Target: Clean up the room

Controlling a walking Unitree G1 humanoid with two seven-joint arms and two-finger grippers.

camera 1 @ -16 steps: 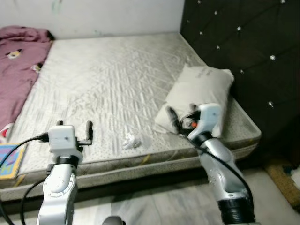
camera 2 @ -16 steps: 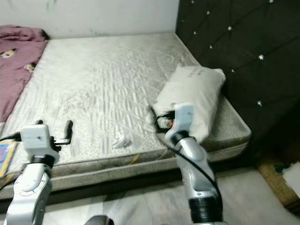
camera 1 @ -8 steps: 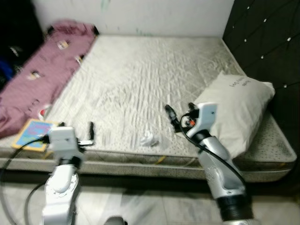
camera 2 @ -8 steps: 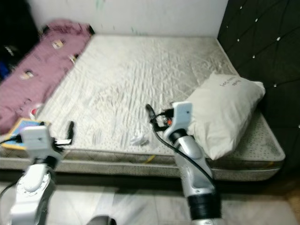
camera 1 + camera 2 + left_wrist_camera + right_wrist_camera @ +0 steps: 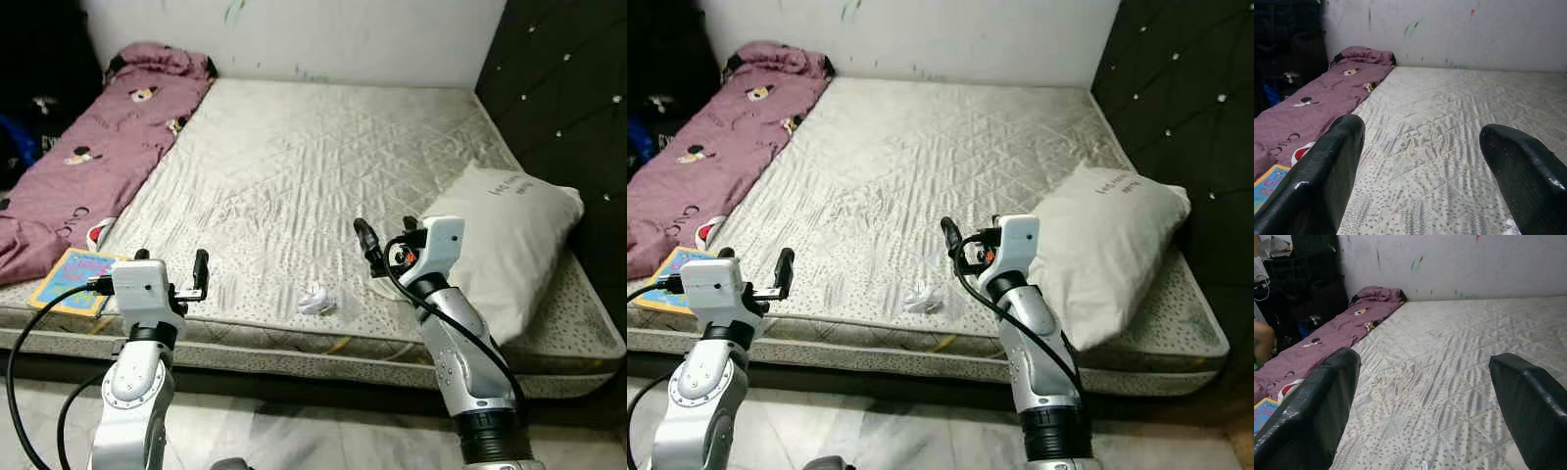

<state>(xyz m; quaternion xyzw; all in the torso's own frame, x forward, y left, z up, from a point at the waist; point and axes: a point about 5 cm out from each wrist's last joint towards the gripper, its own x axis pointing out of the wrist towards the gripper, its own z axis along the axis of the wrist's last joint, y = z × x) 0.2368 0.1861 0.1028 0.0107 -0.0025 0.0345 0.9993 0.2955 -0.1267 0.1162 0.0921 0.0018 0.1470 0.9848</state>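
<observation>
Both claws, left (image 5: 168,264) and right (image 5: 384,235), released over bed (image 5: 323,157); pillow (image 5: 509,235) print illegible; tissue (image 5: 315,299) near edge.

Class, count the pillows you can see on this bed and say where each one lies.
1. The white pillow lies on the mattress at the robot's right, beside the dark headboard. Another could be hidden under the purple blanket on the left.

The view has swung left, bringing more of the pink blanket (image 5: 93,157) and book (image 5: 76,280) into sight.
</observation>
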